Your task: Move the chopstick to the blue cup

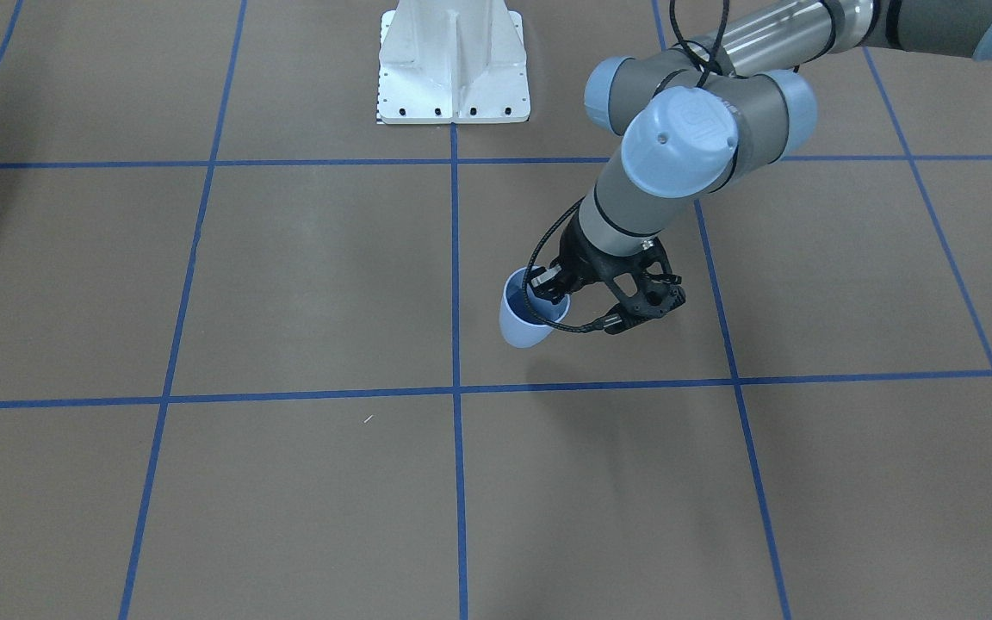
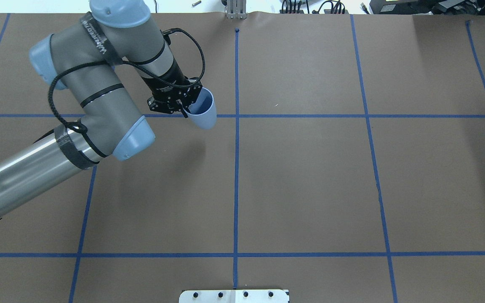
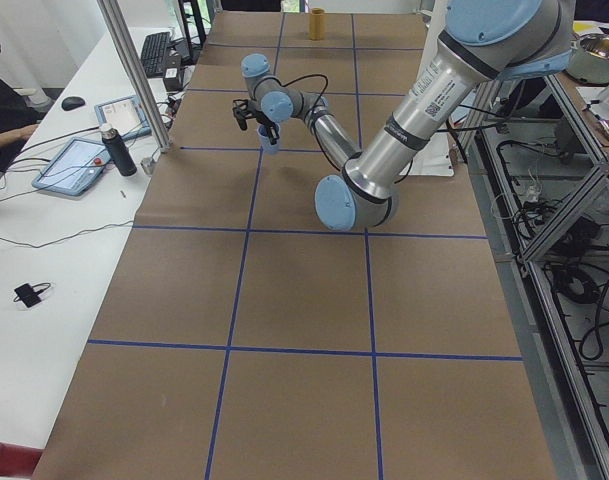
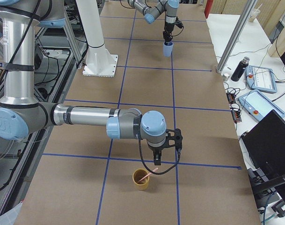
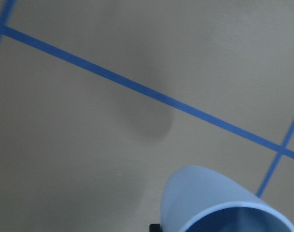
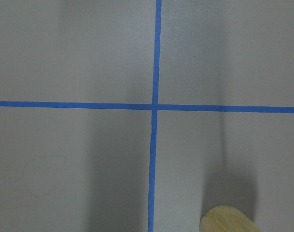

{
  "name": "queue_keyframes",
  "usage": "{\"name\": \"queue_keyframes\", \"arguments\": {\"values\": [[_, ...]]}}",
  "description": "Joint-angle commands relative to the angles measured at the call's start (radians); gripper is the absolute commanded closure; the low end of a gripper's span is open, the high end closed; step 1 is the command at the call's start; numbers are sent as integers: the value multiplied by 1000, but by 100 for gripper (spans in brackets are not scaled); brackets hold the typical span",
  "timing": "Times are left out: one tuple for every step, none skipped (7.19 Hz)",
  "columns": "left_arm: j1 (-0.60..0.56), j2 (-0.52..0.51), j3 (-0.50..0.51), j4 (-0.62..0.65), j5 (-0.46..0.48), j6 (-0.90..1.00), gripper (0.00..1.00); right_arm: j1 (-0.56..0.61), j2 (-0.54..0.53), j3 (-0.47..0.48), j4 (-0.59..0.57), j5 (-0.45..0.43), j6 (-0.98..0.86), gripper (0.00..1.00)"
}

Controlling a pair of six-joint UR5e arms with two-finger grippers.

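My left gripper (image 1: pixel 548 288) is shut on the rim of the blue cup (image 1: pixel 527 320), with one finger inside the mouth and one outside. The cup hangs tilted above the table; it also shows in the overhead view, blue cup (image 2: pixel 205 111), and at the bottom of the left wrist view, blue cup (image 5: pixel 214 200). The chopstick (image 4: pixel 147 176), a thin pinkish stick, leans in a tan cup (image 4: pixel 142 180) at the table's other end. My right gripper (image 4: pixel 163 151) hovers just above that tan cup; I cannot tell whether it is open or shut.
The white arm base plate (image 1: pixel 453 77) stands at the robot's side of the table. Blue tape lines (image 2: pixel 236 168) grid the brown surface. A side bench holds a dark bottle (image 4: pixel 238 69) and tablets (image 4: pixel 261 77). The tan cup's rim (image 6: pixel 229 220) shows at the right wrist view's lower edge.
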Motion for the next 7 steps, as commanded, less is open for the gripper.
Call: {"name": "queue_keyframes", "arguments": {"values": [[43,-103,120,13,71,-1,100,0,1,1,-1,0,0,0],[52,-114,144,11,82,-1,100,0,1,1,-2,3,0,0],[80,-114,146,11,104,-1,100,0,1,1,-4,5,0,0],[110,-114,145,11,106,-1,100,0,1,1,-4,6,0,0],[121,-119,143,10,106,-1,100,0,1,1,-4,6,0,0],[135,-128,145,10,106,-1,100,0,1,1,-4,6,0,0],[140,-126,146,10,109,-1,94,0,1,1,-4,6,0,0]]}}
